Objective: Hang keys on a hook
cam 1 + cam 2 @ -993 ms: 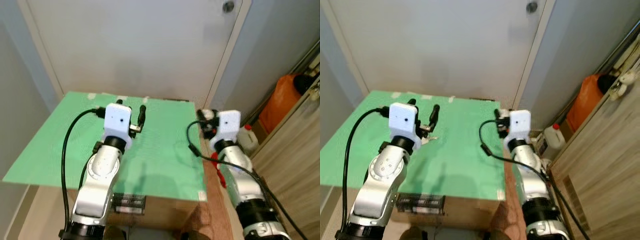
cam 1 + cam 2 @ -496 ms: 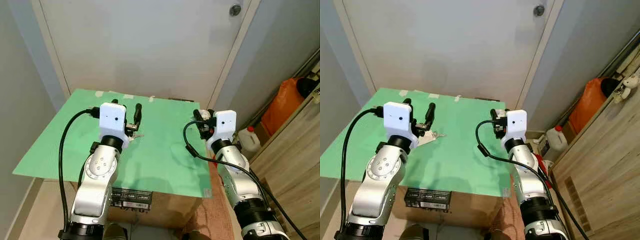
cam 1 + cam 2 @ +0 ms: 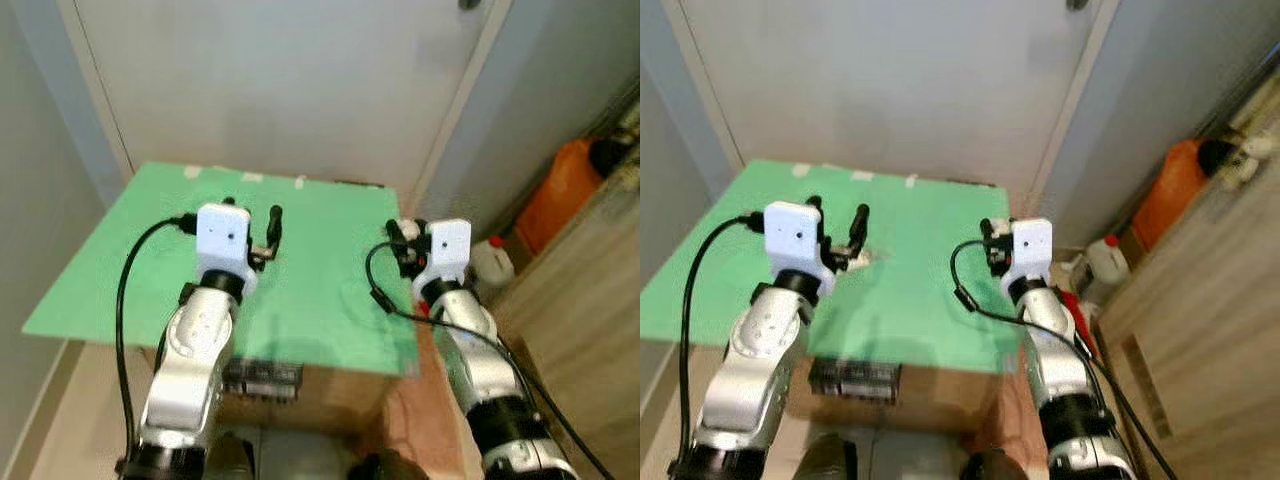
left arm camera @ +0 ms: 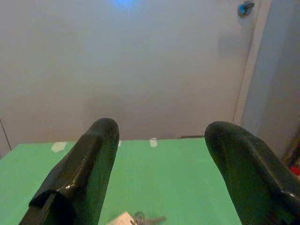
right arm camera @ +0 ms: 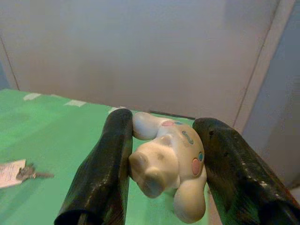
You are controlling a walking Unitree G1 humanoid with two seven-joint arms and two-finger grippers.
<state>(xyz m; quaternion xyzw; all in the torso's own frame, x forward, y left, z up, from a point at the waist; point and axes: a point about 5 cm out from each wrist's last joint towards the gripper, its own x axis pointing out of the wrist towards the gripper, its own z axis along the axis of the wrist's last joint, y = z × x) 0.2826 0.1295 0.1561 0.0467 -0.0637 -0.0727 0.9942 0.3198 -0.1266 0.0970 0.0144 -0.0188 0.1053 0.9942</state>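
Just keys (image 4: 140,219) below spread left hand (image 4: 161,154)

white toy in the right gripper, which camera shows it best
The right wrist view: the white toy sits close up between the right gripper fingers, with its pink and blue markings plain. In the eye views it is just a small pale blur at that gripper's tip, above the green tabletop.
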